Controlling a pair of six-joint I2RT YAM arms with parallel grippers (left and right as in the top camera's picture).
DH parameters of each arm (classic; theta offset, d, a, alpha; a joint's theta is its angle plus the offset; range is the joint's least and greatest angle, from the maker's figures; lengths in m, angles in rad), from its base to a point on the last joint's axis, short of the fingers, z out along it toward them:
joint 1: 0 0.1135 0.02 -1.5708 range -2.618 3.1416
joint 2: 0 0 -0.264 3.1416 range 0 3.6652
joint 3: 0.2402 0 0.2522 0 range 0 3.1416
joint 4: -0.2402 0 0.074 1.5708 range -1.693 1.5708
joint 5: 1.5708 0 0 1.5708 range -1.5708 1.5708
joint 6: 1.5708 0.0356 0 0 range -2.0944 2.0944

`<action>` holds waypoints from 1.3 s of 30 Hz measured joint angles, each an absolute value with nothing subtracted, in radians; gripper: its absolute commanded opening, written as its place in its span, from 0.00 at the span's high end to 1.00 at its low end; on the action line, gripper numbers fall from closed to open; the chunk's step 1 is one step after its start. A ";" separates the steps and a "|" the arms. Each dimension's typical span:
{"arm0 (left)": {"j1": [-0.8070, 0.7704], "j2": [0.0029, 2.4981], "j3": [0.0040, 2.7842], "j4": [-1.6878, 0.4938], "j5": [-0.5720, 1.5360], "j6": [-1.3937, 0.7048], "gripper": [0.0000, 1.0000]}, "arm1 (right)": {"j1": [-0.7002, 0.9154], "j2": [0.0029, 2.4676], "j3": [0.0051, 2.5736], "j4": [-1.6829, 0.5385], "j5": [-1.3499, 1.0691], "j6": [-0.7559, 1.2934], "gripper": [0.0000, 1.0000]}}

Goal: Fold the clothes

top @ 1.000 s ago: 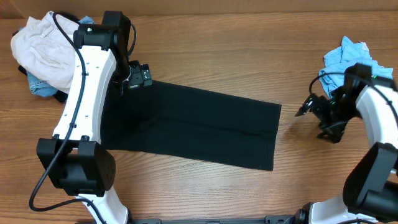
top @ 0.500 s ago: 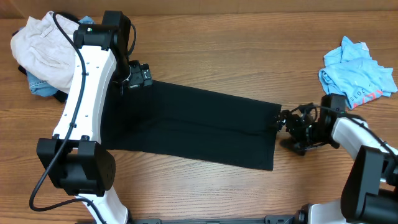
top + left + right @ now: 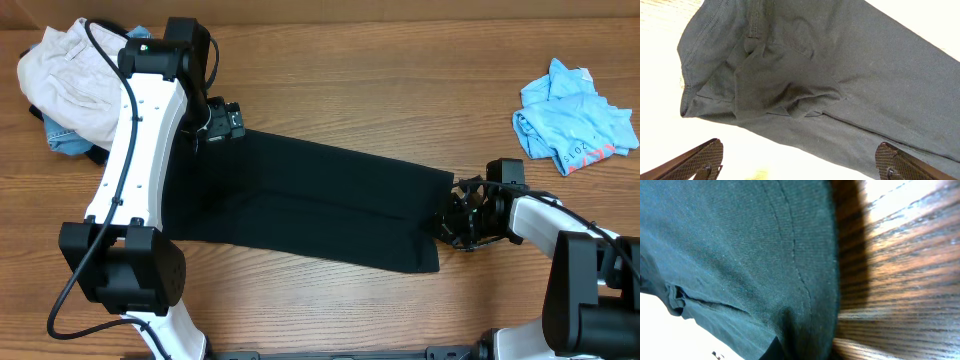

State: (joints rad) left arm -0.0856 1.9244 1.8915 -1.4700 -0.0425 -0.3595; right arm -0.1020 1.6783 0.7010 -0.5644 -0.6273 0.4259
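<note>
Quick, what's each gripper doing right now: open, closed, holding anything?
Left gripper: open, fingers wide apart over the black T-shirt, holding nothing.
Right gripper: at the T-shirt's right edge; almost shut, closing on the fabric.

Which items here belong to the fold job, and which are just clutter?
Job:
- large plain black soft-fabric T-shirt, spread out in the middle

Lying about:
- crumpled cream fabric trousers, far left
- crumpled light blue tee with red print, far right

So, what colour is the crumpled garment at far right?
The garment is light blue with red print; overhead view.
</note>
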 measured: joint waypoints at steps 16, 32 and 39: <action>-0.086 1.924 1.892 -1.469 -0.043 -0.360 0.00 | -0.279 1.720 1.353 -1.303 0.036 0.489 0.96; -0.086 1.924 1.892 -1.484 -0.034 -0.360 0.00 | 0.293 1.720 1.314 -1.230 0.036 0.550 0.73; -0.086 1.924 1.891 -1.494 -0.034 -0.360 0.00 | -0.007 1.718 1.483 -1.363 0.062 0.524 0.07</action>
